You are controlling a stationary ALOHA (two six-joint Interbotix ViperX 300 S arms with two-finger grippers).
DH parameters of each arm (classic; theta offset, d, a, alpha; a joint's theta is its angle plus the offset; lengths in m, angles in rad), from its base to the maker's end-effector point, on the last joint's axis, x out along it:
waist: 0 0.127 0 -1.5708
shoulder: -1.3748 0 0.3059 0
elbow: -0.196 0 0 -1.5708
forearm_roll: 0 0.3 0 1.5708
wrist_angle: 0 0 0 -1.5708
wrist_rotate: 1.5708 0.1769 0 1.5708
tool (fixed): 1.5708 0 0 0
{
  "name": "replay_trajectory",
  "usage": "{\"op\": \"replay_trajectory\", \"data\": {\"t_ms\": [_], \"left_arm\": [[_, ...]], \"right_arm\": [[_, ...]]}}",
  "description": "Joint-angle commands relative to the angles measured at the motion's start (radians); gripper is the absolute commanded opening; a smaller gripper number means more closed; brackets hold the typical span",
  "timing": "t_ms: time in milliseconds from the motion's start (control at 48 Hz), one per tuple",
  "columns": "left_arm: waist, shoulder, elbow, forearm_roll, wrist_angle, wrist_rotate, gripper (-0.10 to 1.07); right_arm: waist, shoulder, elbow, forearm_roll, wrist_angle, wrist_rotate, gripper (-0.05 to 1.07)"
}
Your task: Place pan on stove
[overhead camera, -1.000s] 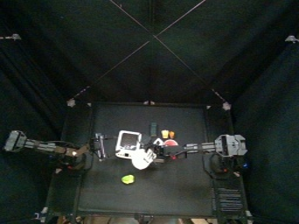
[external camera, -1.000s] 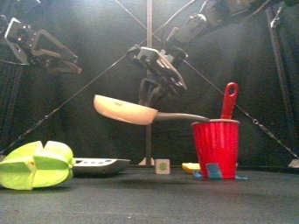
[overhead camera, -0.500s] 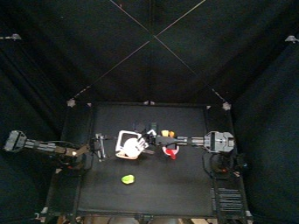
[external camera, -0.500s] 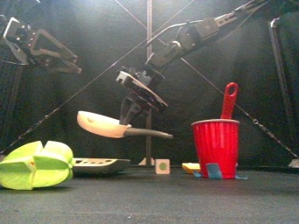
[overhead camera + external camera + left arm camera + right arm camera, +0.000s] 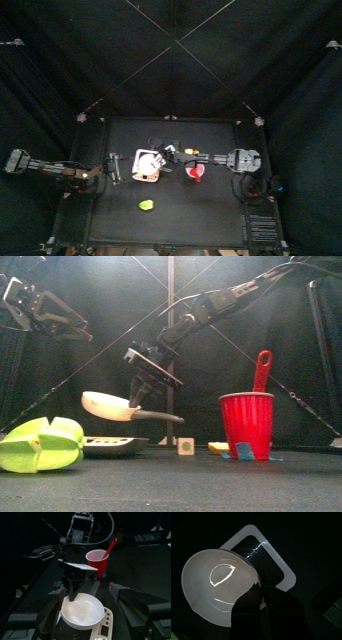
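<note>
The right claw grips the rim of the pan, jaws pinched narrow around it. The cream bowl of the pan hangs at about eight o'clock from the claw in the front view, tilted, in the air just above the stove. From above, the pan covers the middle of the stove, with the right claw at its two o'clock. The right wrist view looks down past the jaws into the pan, with the white stove beneath it.

The left claw stands wide and holds nothing, resting at the table's nine o'clock side, its arm raised in the front view.

Counted: one pan, one stove, one red cup with one red utensil standing in it, one yellow-green lump at the table's six o'clock side, and two arms.

Against a second ago, the pan is lower and further toward nine o'clock: then it hung high, near the cup, and now it sits close over the stove. The right arm has stretched out further across the table. The left arm has not shifted.
</note>
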Motion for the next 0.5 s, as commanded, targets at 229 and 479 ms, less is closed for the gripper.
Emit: {"op": "replay_trajectory", "data": {"t_ms": [229,479], "left_arm": [[0.005,0.003,-0.012,0.005,-0.003,0.002,1.03],[0.012,0.003,-0.009,0.005,-0.003,0.002,1.03]], "right_arm": [[-0.012,-0.005,-0.051,-0.002,-0.002,0.002,0.39],[-0.020,0.009,-0.051,0.005,0.000,0.002,0.47]]}}
